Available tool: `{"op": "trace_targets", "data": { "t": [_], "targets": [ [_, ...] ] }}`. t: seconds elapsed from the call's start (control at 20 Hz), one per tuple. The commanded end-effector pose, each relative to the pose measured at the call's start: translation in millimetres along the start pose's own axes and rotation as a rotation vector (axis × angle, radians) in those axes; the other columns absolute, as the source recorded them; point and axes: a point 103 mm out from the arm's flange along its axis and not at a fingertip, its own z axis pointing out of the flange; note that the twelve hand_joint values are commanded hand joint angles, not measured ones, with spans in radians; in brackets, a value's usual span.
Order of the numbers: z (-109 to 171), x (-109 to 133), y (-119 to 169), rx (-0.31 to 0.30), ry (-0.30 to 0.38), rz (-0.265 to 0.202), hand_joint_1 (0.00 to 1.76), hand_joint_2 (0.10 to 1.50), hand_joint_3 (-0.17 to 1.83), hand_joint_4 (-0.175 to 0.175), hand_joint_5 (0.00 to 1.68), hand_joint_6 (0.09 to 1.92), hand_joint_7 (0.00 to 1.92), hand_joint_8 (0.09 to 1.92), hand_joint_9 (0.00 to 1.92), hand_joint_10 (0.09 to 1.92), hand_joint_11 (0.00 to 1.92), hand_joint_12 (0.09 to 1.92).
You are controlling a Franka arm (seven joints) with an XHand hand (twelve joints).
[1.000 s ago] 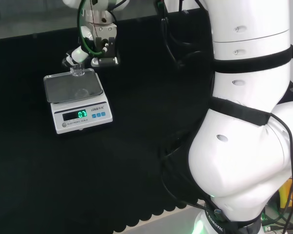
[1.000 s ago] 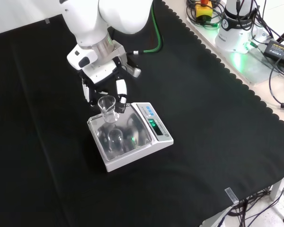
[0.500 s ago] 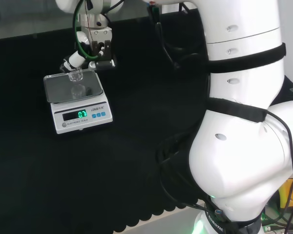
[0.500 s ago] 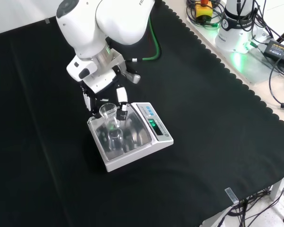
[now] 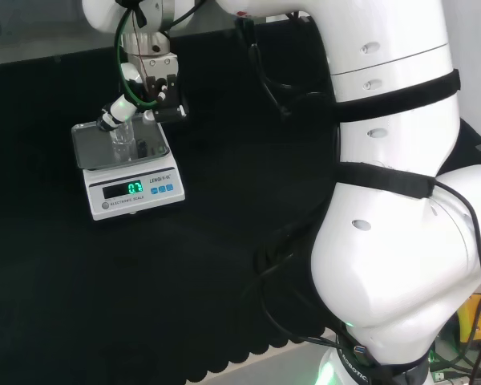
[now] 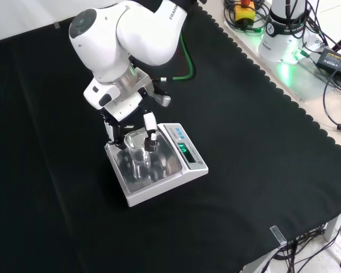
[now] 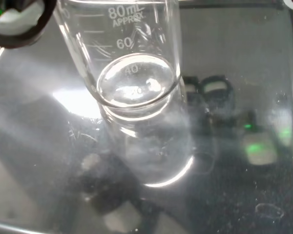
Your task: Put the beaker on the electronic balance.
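A small clear glass beaker stands upright over the steel pan of the white electronic balance, which has a lit green display. The hand comes down from above, its fingers curled round the beaker's upper part. In the head view the beaker is above the pan of the balance, below the hand. The wrist view has the beaker with its base very near the mirror-like pan; I cannot tell whether they touch.
Black cloth covers the bench, with a scalloped edge at the right of the front view. Cables and power boxes lie beyond that edge. A green cable runs behind the arm. The arm's big white links stand at the right of the head view.
The hand has come down and moved from the pan's rim toward its middle, carrying the beaker. The beaker now sits much lower, close to the pan.
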Motion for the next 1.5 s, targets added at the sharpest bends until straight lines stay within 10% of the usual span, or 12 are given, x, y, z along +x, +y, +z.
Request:
{"op": "trace_targets", "data": {
  "t": [0.05,0.75,0.85,1.1,1.5],
  "targets": [
    [2.2,-0.1,0.1,-0.001,0.0,0.004,1.18,0.54,0.99,-0.175,1.19,0.98,1.7,0.52,1.8,0.46,1.58,0.74],
    [-3.3,-5.8,-0.9,0.037,0.011,0.0,1.18,0.54,0.99,-0.175,1.19,0.98,1.69,0.52,1.78,0.47,1.59,0.76],
    [-5.6,-7.8,-1.9,0.057,0.032,-0.007,1.15,0.55,0.95,-0.046,1.2,0.94,1.62,0.55,1.76,0.47,1.54,0.83],
    [-12.1,-13.2,-5.2,0.08,0.057,-0.021,0.82,0.58,0.72,-0.169,0.8,0.93,1.19,0.78,1.47,0.42,1.29,1.08],
    [-21.6,-22.0,-8.9,0.085,0.076,-0.025,0.65,0.6,0.55,-0.143,0.46,0.79,0.75,0.94,0.92,0.75,0.87,1.32]
  ]
}}
